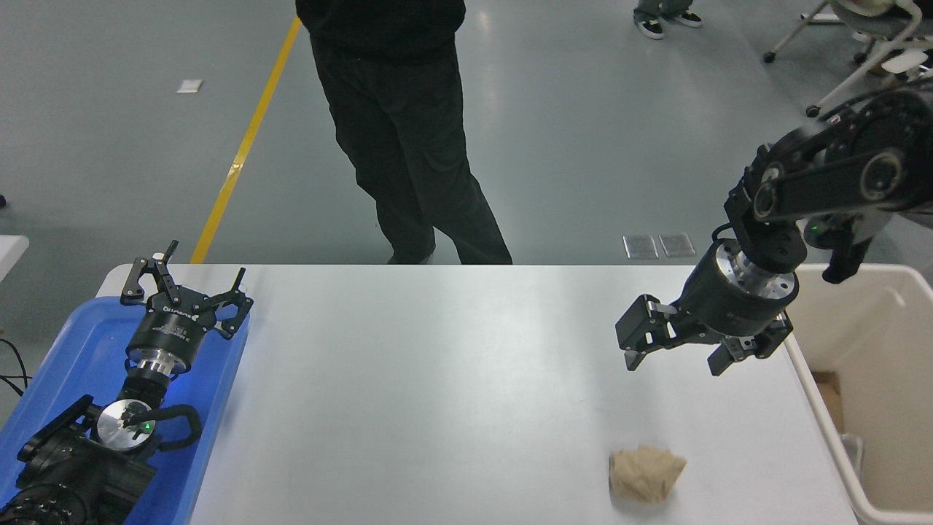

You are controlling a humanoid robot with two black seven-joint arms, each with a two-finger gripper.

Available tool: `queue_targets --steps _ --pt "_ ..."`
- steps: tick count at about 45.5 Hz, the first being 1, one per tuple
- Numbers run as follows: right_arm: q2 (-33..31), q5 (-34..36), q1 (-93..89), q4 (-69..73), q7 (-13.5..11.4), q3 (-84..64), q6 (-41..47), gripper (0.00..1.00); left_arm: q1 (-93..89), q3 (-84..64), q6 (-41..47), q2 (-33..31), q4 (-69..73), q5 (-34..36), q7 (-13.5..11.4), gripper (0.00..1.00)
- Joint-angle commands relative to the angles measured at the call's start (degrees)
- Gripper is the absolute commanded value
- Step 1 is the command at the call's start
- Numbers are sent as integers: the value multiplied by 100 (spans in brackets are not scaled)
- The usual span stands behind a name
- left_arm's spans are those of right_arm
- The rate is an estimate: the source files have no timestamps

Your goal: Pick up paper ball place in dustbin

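The paper ball (646, 474) lies loose on the white table (437, 379) near its front edge, well short of the dustbin (809, 379) that stands at the table's right end. The right hand (674, 362) hangs above the table farther back than the ball, spread wide with nothing between its fingers, and pointing nearly straight down. The step in hand is the approach, and it is well under way. To do it well, the hand should come toward the camera until it is directly over the wad, with the fingers still pointing nearly straight down, one on each side of the lump. It should keep its wide spread during the descent, though the ball seems clearly narrower than the spread hand. The fingers should stop just off the table and close gently; crumpled paper gives, so a light squeeze around the thickest part ought to hold. The left hand (184, 290) is parked over the blue tray (65, 350), fingers spread, holding nothing.
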Motion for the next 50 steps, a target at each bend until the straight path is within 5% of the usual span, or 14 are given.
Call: queue_targets --steps 1,12,50 --pt "308 -271 -1404 -399 -9 13 -1069 99 -3 9 0 0 0 0 0 99" --pt "528 -219 -2362 -970 -18 101 -1428 85 -3 9 0 0 0 0 9 99" --pt "633 -17 -3083 -1305 -9 198 -1693 88 -3 9 0 0 0 0 0 99"
